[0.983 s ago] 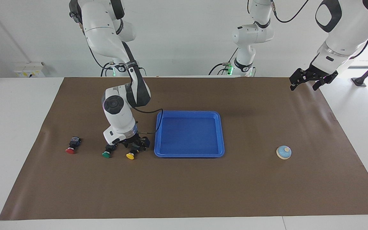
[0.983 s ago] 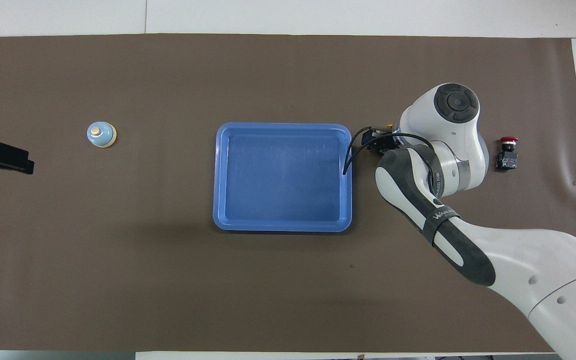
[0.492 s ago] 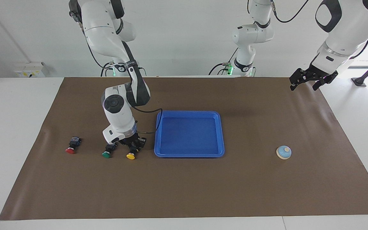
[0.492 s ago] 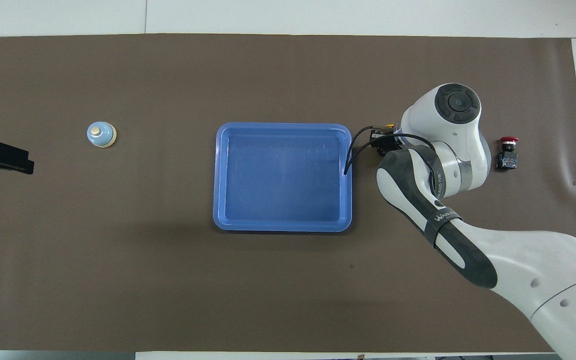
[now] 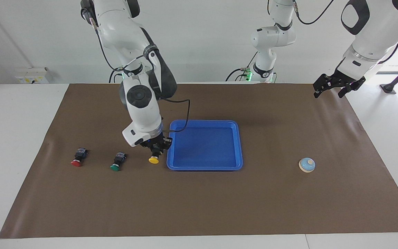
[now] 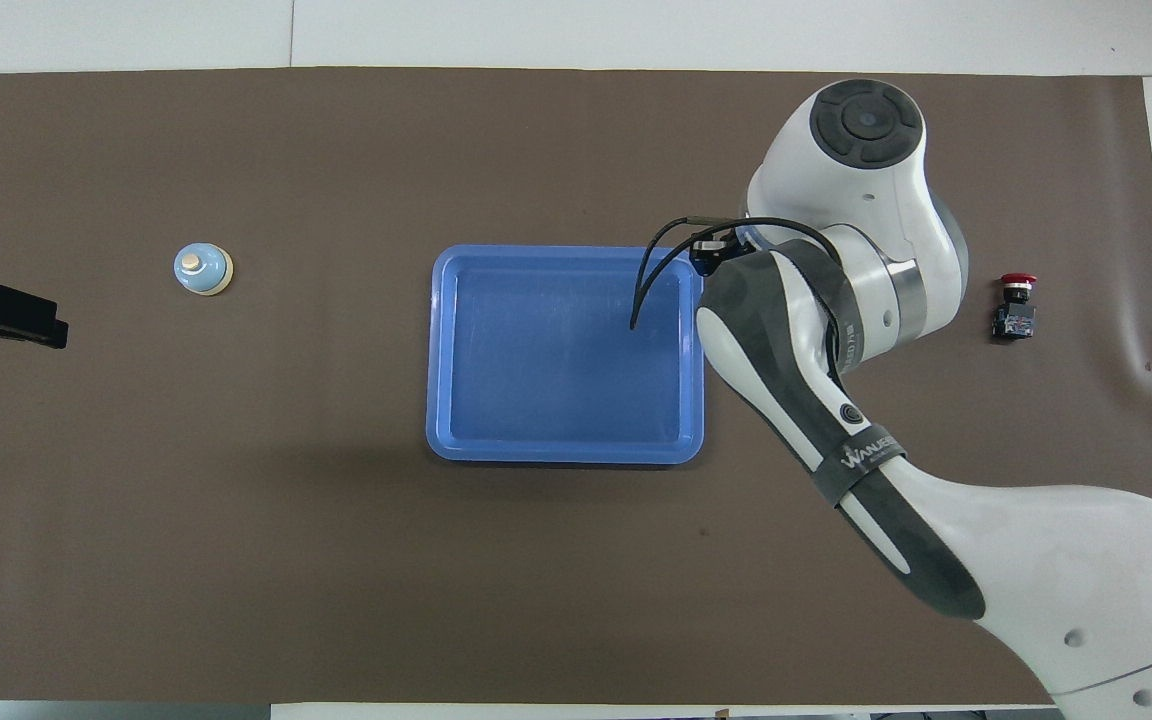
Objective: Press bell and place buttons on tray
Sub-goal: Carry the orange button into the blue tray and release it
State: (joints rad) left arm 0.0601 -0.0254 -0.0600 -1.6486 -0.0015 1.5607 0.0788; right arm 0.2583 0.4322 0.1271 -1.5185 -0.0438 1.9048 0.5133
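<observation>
My right gripper [image 5: 155,149] clamps the yellow button [image 5: 154,159] just beside the tray [image 5: 239,145]; my left gripper [image 5: 337,87] waits spread open, apart from the bell [image 5: 306,165].

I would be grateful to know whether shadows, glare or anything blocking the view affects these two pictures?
Facing view: soft even light, a faint shadow on the mat beside the tray, bright window glare at the left arm's end. Overhead view: a broad soft shadow nearer the robots than the tray, and the right arm hides the green and yellow buttons.
</observation>
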